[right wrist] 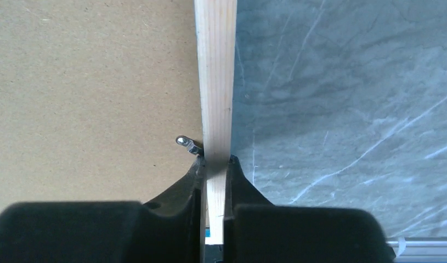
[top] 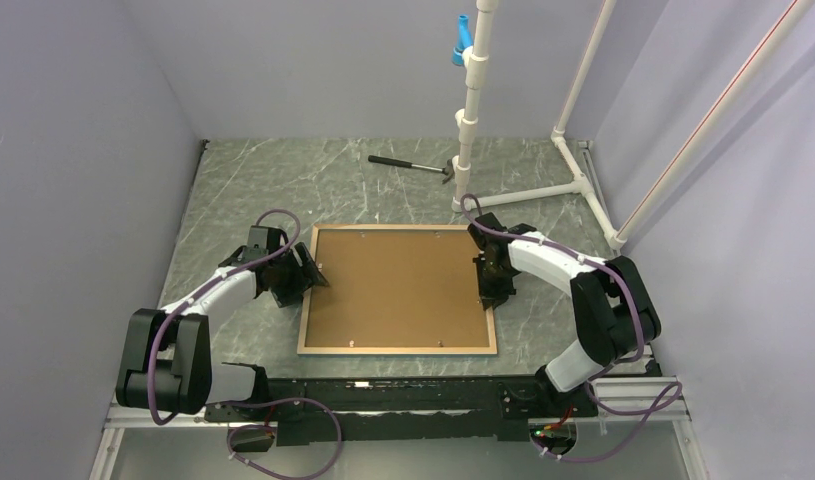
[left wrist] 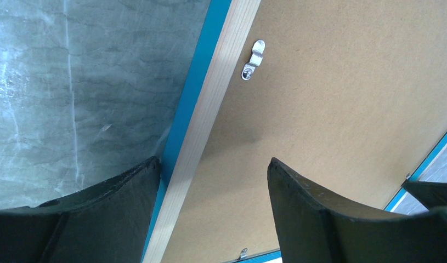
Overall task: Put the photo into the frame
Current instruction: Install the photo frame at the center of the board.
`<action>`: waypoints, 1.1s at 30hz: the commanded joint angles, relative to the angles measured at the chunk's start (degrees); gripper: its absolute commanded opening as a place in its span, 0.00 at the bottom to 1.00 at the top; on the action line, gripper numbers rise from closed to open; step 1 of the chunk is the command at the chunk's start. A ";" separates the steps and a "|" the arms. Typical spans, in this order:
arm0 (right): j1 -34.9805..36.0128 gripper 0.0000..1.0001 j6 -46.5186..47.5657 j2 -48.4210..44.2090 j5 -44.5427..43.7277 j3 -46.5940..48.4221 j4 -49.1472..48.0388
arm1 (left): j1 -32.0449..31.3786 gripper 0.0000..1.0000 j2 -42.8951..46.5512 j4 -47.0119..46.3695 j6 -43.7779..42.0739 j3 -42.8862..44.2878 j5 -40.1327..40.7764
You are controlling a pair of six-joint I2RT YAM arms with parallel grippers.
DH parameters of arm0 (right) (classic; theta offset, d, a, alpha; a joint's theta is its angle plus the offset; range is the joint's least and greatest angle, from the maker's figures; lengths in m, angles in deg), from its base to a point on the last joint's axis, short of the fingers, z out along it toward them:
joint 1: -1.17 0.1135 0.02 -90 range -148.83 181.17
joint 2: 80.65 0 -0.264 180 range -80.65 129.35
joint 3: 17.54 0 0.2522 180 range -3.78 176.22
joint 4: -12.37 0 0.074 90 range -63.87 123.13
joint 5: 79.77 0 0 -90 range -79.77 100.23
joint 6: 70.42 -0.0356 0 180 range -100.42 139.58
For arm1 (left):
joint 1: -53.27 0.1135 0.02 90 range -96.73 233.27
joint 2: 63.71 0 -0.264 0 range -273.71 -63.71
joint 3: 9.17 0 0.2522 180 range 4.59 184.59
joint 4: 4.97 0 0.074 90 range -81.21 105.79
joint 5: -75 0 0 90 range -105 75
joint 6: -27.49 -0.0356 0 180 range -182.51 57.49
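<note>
The frame lies back up on the table, its light wood rails around a brown backing board. The photo is hidden. My left gripper is open at the frame's left rail; in the left wrist view its jaws straddle the wood rail, with the turquoise edge beside the left finger. My right gripper is shut on the right rail; in the right wrist view its fingers pinch the wood rail from both sides.
Small metal clips sit on the board just inside the rails. A hammer lies at the back of the table. A white pipe stand rises behind the frame's right corner. Grey walls enclose the table.
</note>
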 commanded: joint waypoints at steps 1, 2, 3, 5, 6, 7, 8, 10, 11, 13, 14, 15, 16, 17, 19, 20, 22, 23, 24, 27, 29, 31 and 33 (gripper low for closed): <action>0.48 0.01 -1.65 0.38 -3.65 0.30 -1.89 | -0.27 0.75 -1.53 1.90 -1.35 0.17 0.08; 0.50 0.00 -1.70 0.35 -3.90 0.32 -1.97 | -0.29 0.75 -1.47 2.06 -1.40 0.23 0.23; 0.40 0.00 -1.74 0.27 -4.18 0.37 -2.07 | -0.27 0.75 -1.46 2.18 -1.54 0.32 0.32; 0.48 0.00 -1.62 0.15 -4.06 0.52 -2.30 | -0.27 0.75 -1.48 2.56 -1.86 0.52 0.57; 0.49 0.00 -1.46 0.01 -3.65 0.68 -2.26 | -0.27 0.75 -1.40 2.69 -1.95 0.58 0.70; 0.48 0.00 -1.21 -0.20 -3.12 0.97 -2.21 | -0.27 0.75 -1.38 2.85 -1.99 0.63 0.76; 0.48 0.00 -0.86 -0.38 -2.38 1.20 -2.11 | -0.27 0.75 -1.37 2.99 -2.09 0.62 0.85; 0.48 0.09 -0.20 -1.29 -0.78 1.44 -2.08 | -0.27 0.75 -1.36 3.07 -2.15 0.63 0.94; 0.42 0.22 -0.01 -1.73 -0.31 1.59 -2.05 | -0.27 0.75 -1.30 3.05 -2.15 0.63 0.99; 0.47 0.40 0.44 -2.34 0.61 1.58 -2.19 | -0.28 0.75 -1.36 2.96 -2.03 0.65 0.87; 0.48 0.46 0.45 -2.46 0.73 1.48 -2.31 | -0.27 0.75 -1.48 2.90 -2.05 0.63 0.82; 0.48 0.51 0.52 -2.41 0.74 1.45 -2.48 | -0.27 0.75 -1.46 2.78 -2.07 0.57 0.75; 0.43 0.53 0.56 -2.09 0.74 1.45 -2.65 | -0.27 0.75 -1.54 2.76 -2.07 0.55 0.72; 0.48 0.53 0.62 -1.41 0.52 1.45 -2.76 | -0.27 0.75 -1.55 2.76 -2.07 0.54 0.65; 0.43 0.53 0.69 -0.13 0.32 1.53 -2.80 | -0.27 0.75 -1.64 2.76 -2.10 0.54 0.68; 0.44 0.52 0.65 0.36 0.26 1.39 -2.97 | -0.27 0.75 -1.64 2.77 -2.17 0.54 0.65; 0.44 0.49 0.48 0.95 -0.48 1.07 -3.53 | -0.27 0.75 -1.71 2.92 -2.23 0.64 0.73; 0.47 0.47 0.26 1.21 -1.09 1.02 -3.57 | -0.27 0.75 -1.72 2.85 -2.24 0.56 0.65; 0.48 0.43 0.13 1.43 -1.63 1.01 -3.65 | -0.31 0.75 -1.73 2.77 -2.24 0.54 0.56; 0.41 0.24 0.08 1.77 -3.36 1.28 -3.56 | -0.27 0.75 -1.94 2.67 -2.32 0.52 0.60; 0.52 0.11 -0.15 1.91 -5.02 1.80 -3.11 | -0.27 0.74 -2.14 2.92 -2.43 0.54 0.81; 0.46 0.03 -0.24 1.83 -6.44 2.21 -2.88 | -0.32 0.75 -2.17 2.94 -2.54 0.54 0.81; 0.42 0.00 -0.16 1.83 -7.21 2.54 -2.94 | -0.27 0.74 -2.25 2.95 -2.66 0.61 0.67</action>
